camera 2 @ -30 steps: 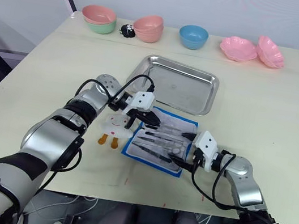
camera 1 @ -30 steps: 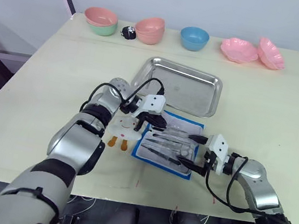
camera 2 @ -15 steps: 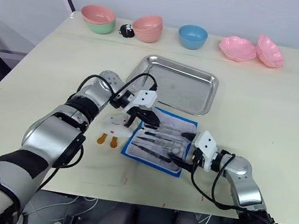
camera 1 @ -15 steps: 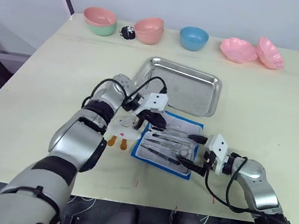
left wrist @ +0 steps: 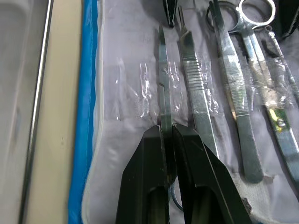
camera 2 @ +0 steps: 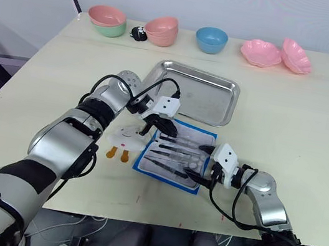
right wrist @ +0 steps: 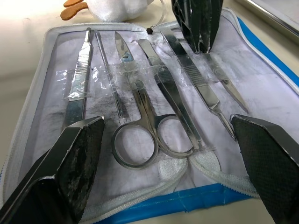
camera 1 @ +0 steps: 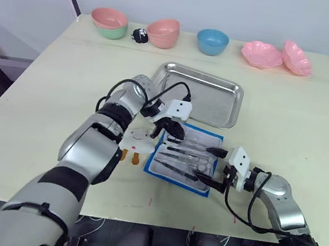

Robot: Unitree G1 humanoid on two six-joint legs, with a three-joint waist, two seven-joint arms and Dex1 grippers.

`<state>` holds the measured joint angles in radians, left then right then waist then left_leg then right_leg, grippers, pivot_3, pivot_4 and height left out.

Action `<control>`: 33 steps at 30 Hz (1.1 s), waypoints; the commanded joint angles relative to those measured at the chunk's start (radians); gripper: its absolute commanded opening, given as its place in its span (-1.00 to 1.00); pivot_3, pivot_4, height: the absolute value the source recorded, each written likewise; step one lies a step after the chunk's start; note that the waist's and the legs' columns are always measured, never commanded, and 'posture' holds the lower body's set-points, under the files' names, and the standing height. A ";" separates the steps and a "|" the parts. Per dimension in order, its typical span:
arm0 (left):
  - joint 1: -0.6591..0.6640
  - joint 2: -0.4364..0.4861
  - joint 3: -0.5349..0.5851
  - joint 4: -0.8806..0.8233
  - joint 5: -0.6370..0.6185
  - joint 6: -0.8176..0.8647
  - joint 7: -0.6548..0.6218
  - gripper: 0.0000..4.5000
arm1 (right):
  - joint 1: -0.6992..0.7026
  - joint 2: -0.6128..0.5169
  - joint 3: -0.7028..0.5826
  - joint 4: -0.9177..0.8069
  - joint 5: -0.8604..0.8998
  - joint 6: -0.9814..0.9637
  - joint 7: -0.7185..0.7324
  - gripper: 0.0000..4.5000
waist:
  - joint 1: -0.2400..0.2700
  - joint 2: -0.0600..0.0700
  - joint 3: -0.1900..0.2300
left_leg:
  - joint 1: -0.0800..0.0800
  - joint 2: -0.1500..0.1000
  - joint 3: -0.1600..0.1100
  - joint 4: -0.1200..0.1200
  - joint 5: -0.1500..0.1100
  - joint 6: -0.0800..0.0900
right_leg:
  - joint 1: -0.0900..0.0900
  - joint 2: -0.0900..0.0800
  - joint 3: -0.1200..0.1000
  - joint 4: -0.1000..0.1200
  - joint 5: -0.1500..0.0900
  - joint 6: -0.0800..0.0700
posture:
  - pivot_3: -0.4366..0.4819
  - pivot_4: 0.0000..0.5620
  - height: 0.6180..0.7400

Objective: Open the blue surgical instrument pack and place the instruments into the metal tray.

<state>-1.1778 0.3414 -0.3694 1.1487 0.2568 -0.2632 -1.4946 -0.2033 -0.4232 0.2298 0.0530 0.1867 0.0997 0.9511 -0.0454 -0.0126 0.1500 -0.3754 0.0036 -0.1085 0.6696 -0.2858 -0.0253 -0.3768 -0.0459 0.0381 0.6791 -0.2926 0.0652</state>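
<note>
Left tool (left wrist: pixel 167 135) pinches one of the instruments (left wrist: pixel 163 88) in the opened blue surgical instrument pack (camera 1: pixel 160 165).

Cream table (camera 1: pixel 52 79) bearing metal tray (camera 1: pixel 232 112), opened blue surgical instrument pack (camera 1: pixel 211 135) just before it, white toy (camera 1: pixel 138 142) alongside, bowls (camera 1: pixel 213 41) lining the far edge.

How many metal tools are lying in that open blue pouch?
6, side by side in the pouch: a flat blade, a thin probe, scissors, tweezers, a scalpel handle, and a slim tool pinched by the left end effector. Others may be hidden.
</note>
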 commanded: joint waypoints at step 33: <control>-0.063 0.160 -0.052 -0.199 0.046 0.125 -0.093 -0.96 | 0.033 0.005 0.065 0.075 -0.046 0.054 0.018 1.00 | -0.004 0.000 0.001 | 0.000 0.001 0.000 0.000 0.000 0.000 | -0.001 0.001 0.000 0.000 0.000 0.000 | -0.05 -0.47 1.00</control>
<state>-1.2144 0.4737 -0.4360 0.9877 0.3103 -0.1376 -1.5607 -0.2068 -0.4146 0.2303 0.0551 0.1795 0.0998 0.9532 -0.0491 -0.0129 0.1507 -0.3757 0.0041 -0.1085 0.6692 -0.2858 -0.0253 -0.3774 -0.0454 0.0381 0.6791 -0.2927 0.0652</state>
